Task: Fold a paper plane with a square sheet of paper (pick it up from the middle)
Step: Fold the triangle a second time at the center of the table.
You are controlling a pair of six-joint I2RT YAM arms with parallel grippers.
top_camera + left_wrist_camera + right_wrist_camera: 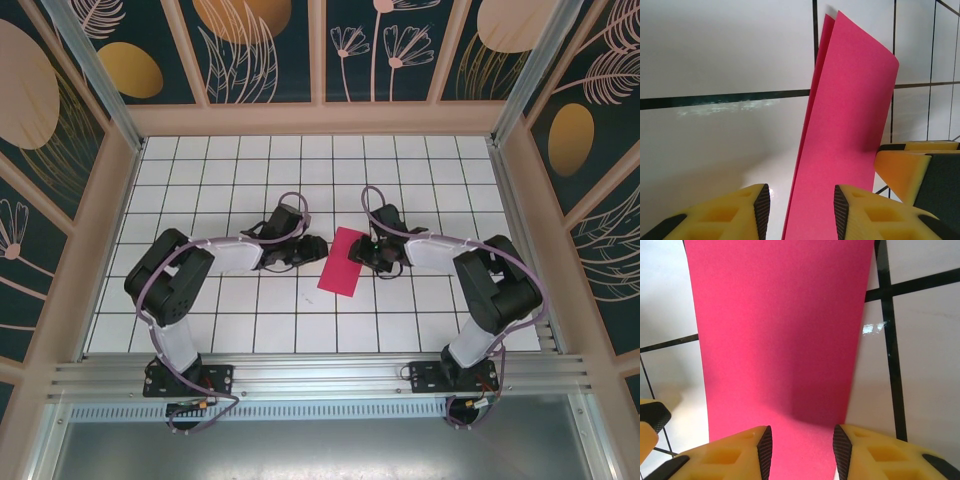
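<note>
The pink sheet of paper point(342, 262) is folded in half into a narrow rectangle (one layer's edge peeks just past the other) and lies slightly slanted on the white tiled tabletop point(200, 200).

The square sheet of paper point(342, 262) in the middle of the frame is plain magenta-pink, with no print on it. The bench point(250, 170) is white with a grid of thin dark lines. The left arm point(170, 275) and the right arm point(495, 280) are black with pale grey parts and purple cables point(290, 198). The left gripper point(801, 207) and the right gripper point(802, 447) have yellow fingers point(725, 217) with black pads point(765, 450). The walls point(440, 50) at the top and sides are dark teal, with orange ovals and pale pink line drawings of flowers and leaves.
</note>
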